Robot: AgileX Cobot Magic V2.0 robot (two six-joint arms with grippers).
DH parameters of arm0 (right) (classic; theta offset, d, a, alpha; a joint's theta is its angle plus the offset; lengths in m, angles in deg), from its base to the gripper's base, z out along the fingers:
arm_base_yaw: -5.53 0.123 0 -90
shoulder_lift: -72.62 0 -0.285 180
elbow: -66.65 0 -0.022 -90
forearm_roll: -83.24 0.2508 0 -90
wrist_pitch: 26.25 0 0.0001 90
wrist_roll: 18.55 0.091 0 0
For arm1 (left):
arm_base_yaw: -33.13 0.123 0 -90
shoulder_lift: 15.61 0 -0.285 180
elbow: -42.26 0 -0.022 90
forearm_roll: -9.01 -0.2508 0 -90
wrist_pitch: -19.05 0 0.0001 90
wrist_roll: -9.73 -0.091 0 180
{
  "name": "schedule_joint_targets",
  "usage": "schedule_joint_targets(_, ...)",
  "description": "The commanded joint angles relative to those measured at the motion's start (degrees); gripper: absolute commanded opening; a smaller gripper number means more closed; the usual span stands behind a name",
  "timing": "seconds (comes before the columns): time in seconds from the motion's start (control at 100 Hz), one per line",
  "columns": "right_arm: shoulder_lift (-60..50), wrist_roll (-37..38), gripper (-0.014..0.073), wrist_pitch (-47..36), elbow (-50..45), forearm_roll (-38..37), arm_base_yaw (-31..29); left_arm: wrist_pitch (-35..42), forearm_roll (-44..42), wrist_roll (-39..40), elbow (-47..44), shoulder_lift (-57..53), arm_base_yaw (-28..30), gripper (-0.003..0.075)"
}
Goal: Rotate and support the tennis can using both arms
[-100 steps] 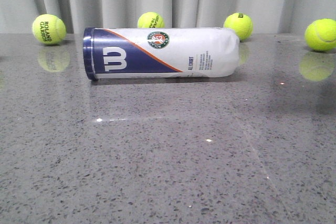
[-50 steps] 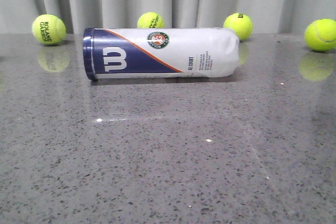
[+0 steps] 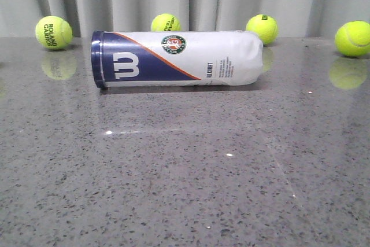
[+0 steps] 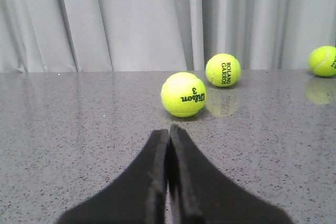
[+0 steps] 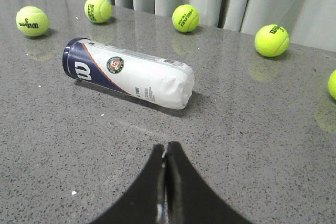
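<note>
On the table [image 3: 173, 189], tennis can [image 3: 179, 59] unmoved on its side, both grippers [image 4: 168, 135] [image 5: 165, 150] pressed together.

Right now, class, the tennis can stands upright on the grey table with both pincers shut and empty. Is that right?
Not quite. The tennis can lies on its side on the table, as the front view shows. Both pincers, left and right, are shut and empty.

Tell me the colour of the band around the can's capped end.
Navy blue, on the tennis can; clearest in the front view.
</note>
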Motion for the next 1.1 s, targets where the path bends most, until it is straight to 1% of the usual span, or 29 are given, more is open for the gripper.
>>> schedule_joint_targets(0.0,-1.82,0.13,-0.0069,-5.15,0.06,-0.77,-0.23,4.88,1.46,0.58,-2.43,-1.88,0.19,-0.002)
schedule_joint_targets(0.09,-2.94,0.13,-0.0069,-5.15,-0.79,-0.77,-0.23,4.88,3.92,0.58,-1.94,-1.88,0.19,-0.002)
schedule_joint_targets(0.16,-2.87,0.13,-0.0069,-4.98,-0.78,-0.77,-0.23,4.49,4.26,0.58,-1.26,-1.88,0.19,-0.002)
schedule_joint_targets(0.4,-2.88,0.13,-0.0069,-4.98,-0.78,-0.77,-0.23,-2.79,3.89,0.58,7.5,0.68,0.19,-0.002)
schedule_joint_targets(0.75,-2.88,0.13,-0.0069,-4.98,-0.78,-0.77,-0.23,-18.09,3.39,0.26,22.27,11.54,0.19,-0.0019)
schedule_joint_targets(0.9,-2.88,0.13,-0.0069,-4.98,-0.78,-0.77,-0.23,-19.56,5.59,0.26,26.28,17.12,0.19,-0.0015)
schedule_joint_targets(0.95,-2.88,0.13,-0.0069,-4.98,-0.78,-0.77,-0.23,-19.89,5.59,0.26,27.41,18.68,0.19,0.0011)
schedule_joint_targets(1.0,-2.88,0.13,-0.0069,-4.98,-0.78,-0.77,-0.23,-19.89,5.59,0.26,28.27,20.15,0.19,0.0064)
schedule_joint_targets(1.07,-2.88,0.13,-0.0069,-4.98,-0.78,-0.77,-0.23,-19.78,5.59,0.26,29.05,22.02,0.19,0.0183)
schedule_joint_targets(1.09,-2.88,0.13,-0.0069,-4.98,-0.78,-0.77,-0.23,-19.67,5.72,0.26,29.32,22.47,0.19,0.0228)
